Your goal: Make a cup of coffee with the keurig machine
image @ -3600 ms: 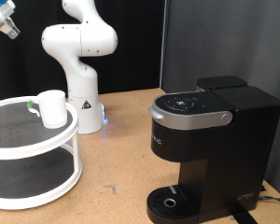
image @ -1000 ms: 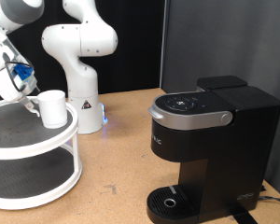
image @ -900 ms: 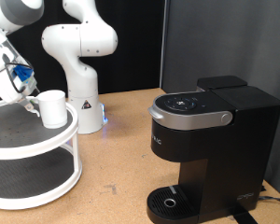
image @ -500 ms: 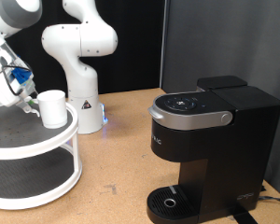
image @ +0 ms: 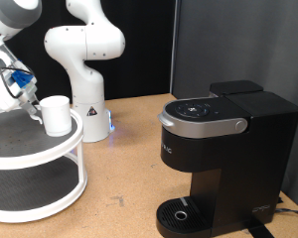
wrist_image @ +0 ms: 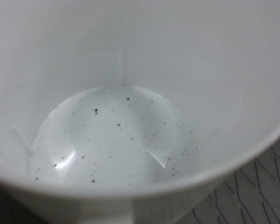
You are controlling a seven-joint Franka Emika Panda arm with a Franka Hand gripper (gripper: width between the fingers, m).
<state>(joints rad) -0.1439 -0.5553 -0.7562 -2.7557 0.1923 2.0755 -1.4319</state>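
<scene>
The white cup (image: pixel 57 117) stands upright on the top tier of a round white stand (image: pixel 77 142) at the exterior view's left. My gripper (image: pixel 33 105) hangs tilted right at the cup's left side, by its rim. The wrist view is filled by the cup's inside (wrist_image: pixel 112 140): it holds no liquid and has small dark specks on its bottom. No fingers show there. The black keurig machine (image: pixel 228 139) sits at the exterior view's right with its lid down, its silver handle (image: pixel 204 125) forward and nothing on its round drip tray (image: pixel 179 212).
The stand has a second, lower tier (image: pixel 35 183) with a dark mesh floor. The arm's white base (image: pixel 87 114) stands behind it on the wooden table (image: pixel 124 169). A black backdrop closes the rear.
Since 3.6 s ago the gripper has come down from the upper left corner to the cup's side. Over the last second it has drifted slightly left. The cup and machine have not moved.
</scene>
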